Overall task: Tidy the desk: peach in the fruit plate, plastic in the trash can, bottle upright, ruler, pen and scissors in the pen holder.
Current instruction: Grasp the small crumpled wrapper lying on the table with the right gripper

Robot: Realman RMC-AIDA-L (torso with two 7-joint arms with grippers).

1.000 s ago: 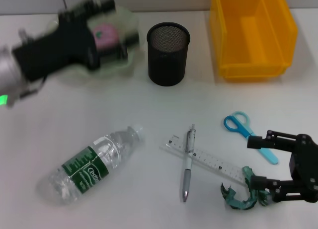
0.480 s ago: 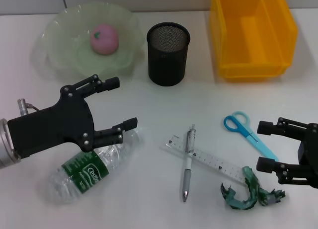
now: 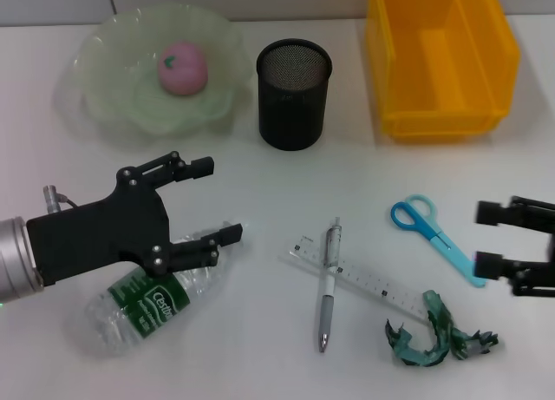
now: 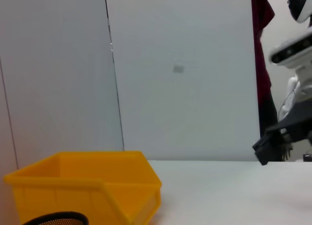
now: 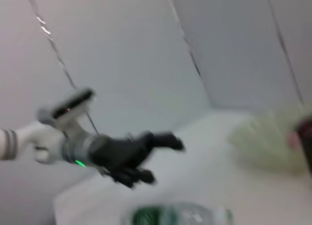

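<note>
Over the near-left part of the desk the left gripper (image 3: 208, 200) hangs above the fallen bottle (image 3: 147, 296), its jaws spread wide with the cap end of the bottle just under the lower finger; to my eye it is lining up to grasp the bottle and stand it upright, since the bottle lies on its side with its neck toward the middle of the desk. The green label reads something like "Cestbon", though only the first letters are plain. At the back left the peach (image 3: 182, 68) already sits in the fruit plate (image 3: 104, 57), so that part looks done. The pen holder (image 3: 293, 94) stands empty beside it, and the yellow trash can (image 3: 440, 57) is at the back right. The pen (image 3: 328, 283) lies across the ruler (image 3: 364, 278), touching it; the ruler's markings are too small to read. The scissors (image 3: 434, 235) lie near the right gripper (image 3: 487, 239), which sits at the right edge with jaws apart and empty, the crumpled green plastic (image 3: 434, 341) just in front of it, seemingly its likely target.
</note>
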